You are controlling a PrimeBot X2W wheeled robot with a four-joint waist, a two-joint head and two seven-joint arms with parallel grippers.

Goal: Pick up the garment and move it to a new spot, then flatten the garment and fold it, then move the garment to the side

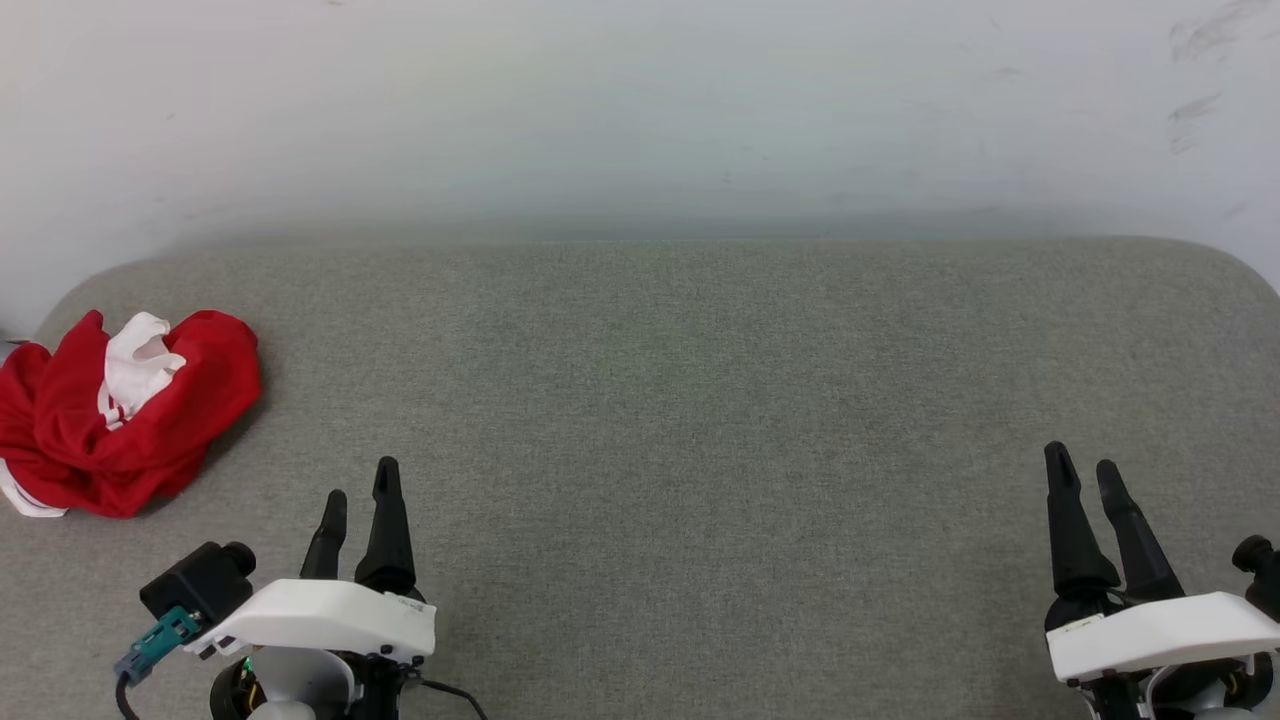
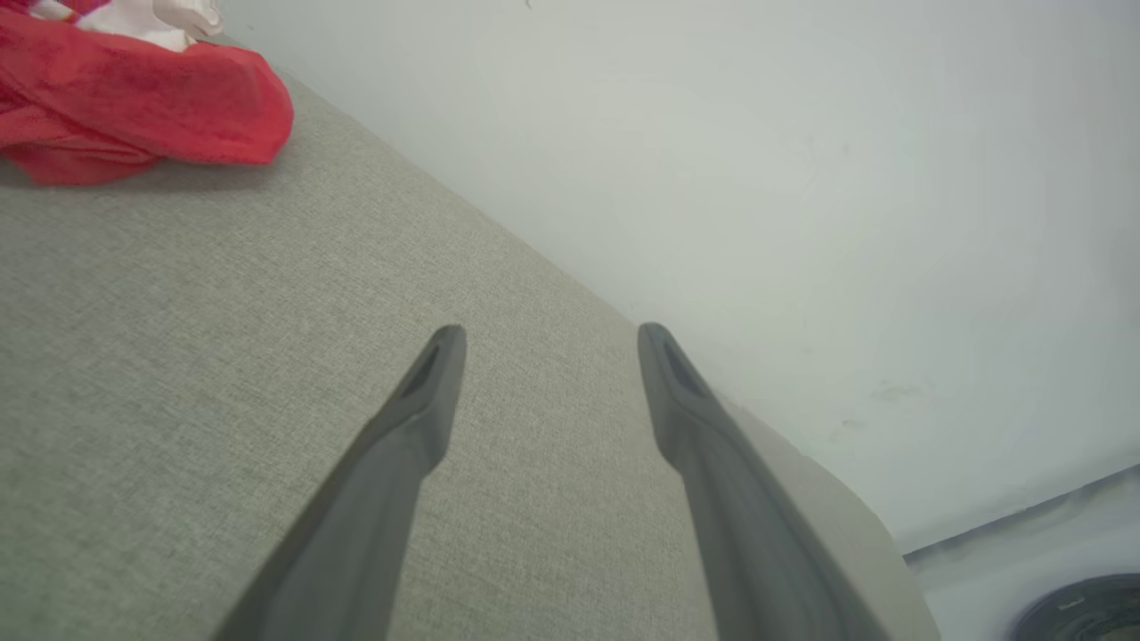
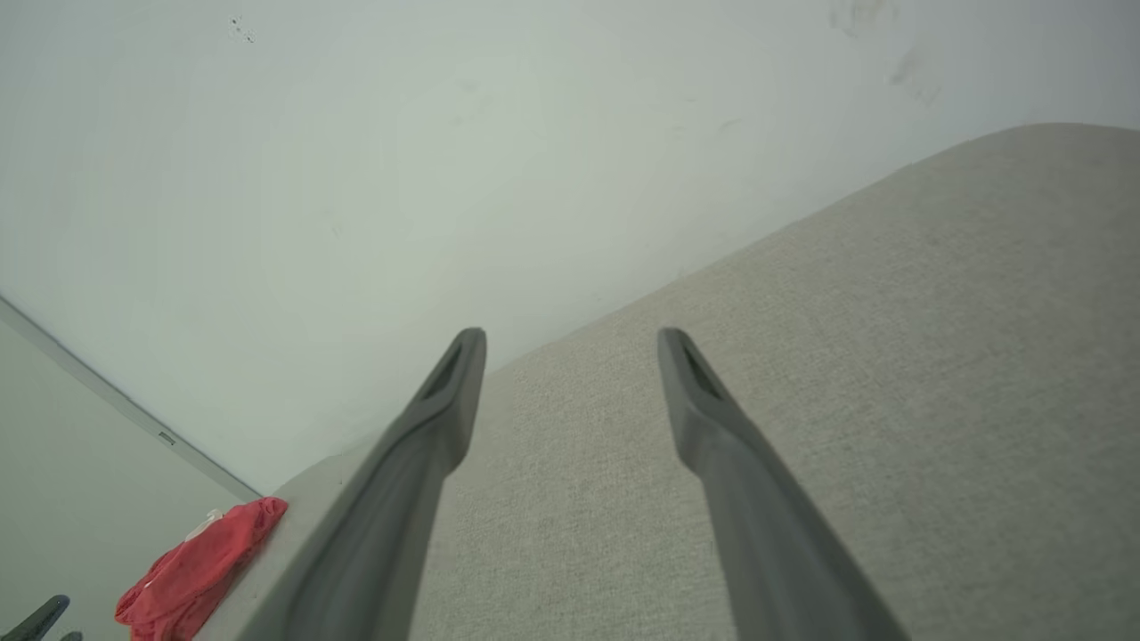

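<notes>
Head view had the garment (image 1: 130, 415) way over on the left, a crumpled red heap with a bit of white sleeve poking out the top, sitting on the grey worktop (image 1: 700, 400) right by its rounded left corner and partly cut off by the edge of the picture. No lettering was readable, and honestly the lump was too bunched up to have a real long axis, maybe a touch wider than deep. Next along was the left gripper (image 1: 361, 479), hovering well above the near edge with its fingers (image 2: 419, 418) spread and nothing between them. From there the shirt lay ahead and off to the left, near but clearly apart, and the left wrist view agreed, with the red cloth up in its top-left corner. The middle of the worktop was bare fabric, with a pale wall (image 1: 640, 100) behind it. Far right sat the right gripper (image 1: 1082, 456), fingers also parted and empty, well apart from the shirt, which in its wrist view was a small red blob at the far corner. So my guess is the left arm takes the pickup, swinging left and forward, since it was much nearer. Nothing of the task looked done yet.
</notes>
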